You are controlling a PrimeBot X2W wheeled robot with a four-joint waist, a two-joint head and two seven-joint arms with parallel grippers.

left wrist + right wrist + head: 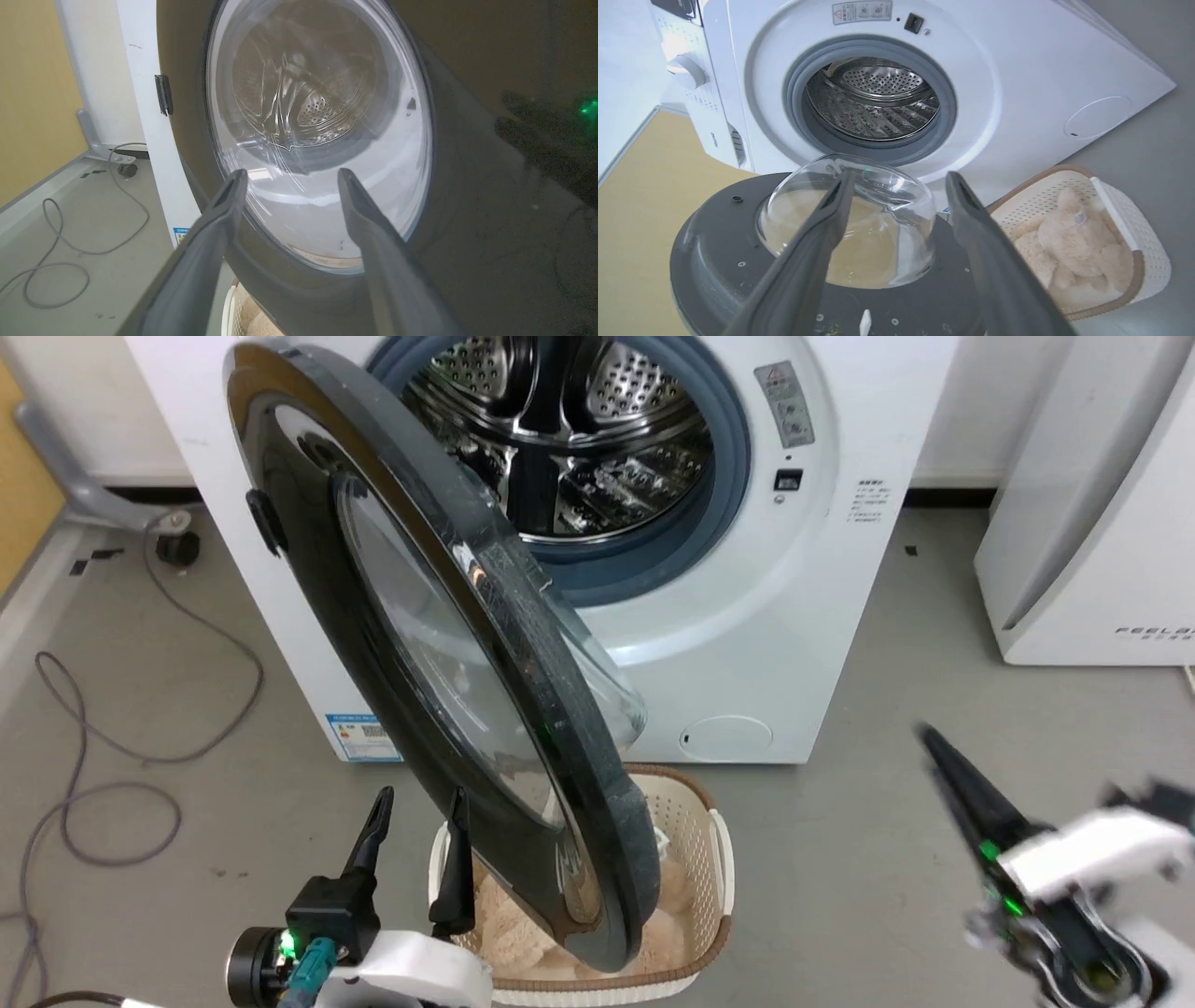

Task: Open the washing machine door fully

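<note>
Washing machine door standing half open from the washing machine, above a basket, left tool spread beside the door's black outer face, right tool spread and empty off its inner side

A smooth grey floor was laid across the room, lit evenly and without hard shadows. A grey cable was left in loose loops on it at the left, near a yellow panel and a grey bracket ending in what seemed to be a small black caster (tiny in the left wrist view). A white wall was edged by a dark skirting strip, and a white slanted appliance was set at the right.
</note>
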